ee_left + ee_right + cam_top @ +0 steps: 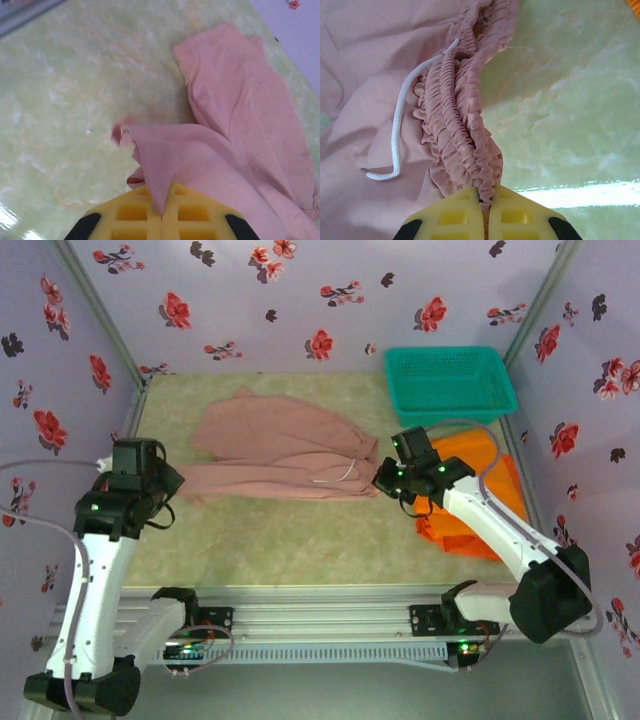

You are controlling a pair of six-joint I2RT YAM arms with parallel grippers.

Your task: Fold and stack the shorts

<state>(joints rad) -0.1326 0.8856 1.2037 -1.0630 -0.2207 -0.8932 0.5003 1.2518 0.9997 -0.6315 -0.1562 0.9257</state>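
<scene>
Across the middle of the worktop, nearer the far edge: dusty pink-brown shorts, laid out sideways, rumpled, spanning between both claws. At the left end, left claw clenched on a thin fold of leg fabric. From the left wrist, yellow pads pressed together, pink cloth pinched in the seam between them and draped over the top. At the right end, right claw clenched on the gathered waistband. From the right wrist, ruffled elastic running straight down into that claw's own yellow pads, shut tight on it. White drawstring lying loose on the pink cloth beside the waistband, curled into a hook at its end. Near the right edge of the worktop, partly under the right arm: bright orange shorts, bunched flat, apart from the pink pair. In the far right corner: teal mesh basket, upright, just beyond the orange cloth. Along the near edge, bare pale green marbled surface.
</scene>
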